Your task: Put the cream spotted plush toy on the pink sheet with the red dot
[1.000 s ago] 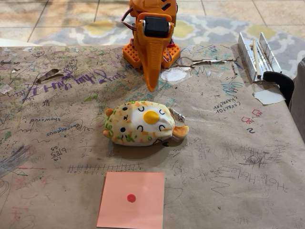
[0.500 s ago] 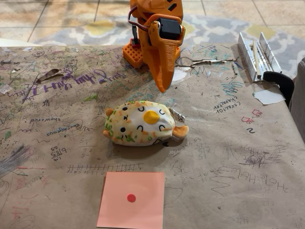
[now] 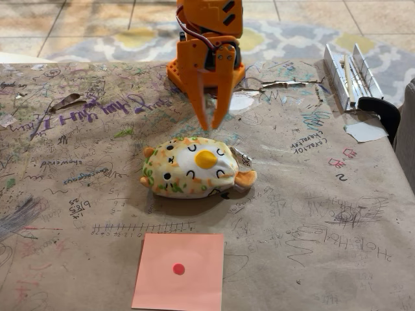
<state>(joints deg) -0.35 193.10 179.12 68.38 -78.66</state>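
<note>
We see the orange arm (image 3: 206, 29) rising at the far side of the scribbled brown paper table (image 3: 337, 220), its gripper (image 3: 211, 123) pointing down with the two fingers parted and nothing between them, tips hanging just behind the cream spotted plush toy (image 3: 193, 167). The toy lies on its side mid-table, an oval cream body with orange and green spots, a yellow patch, small black drawn faces and orange ears. Nearer the camera, apart from the toy, lies the pink sheet with the red dot (image 3: 179, 272), flat and bare.
</note>
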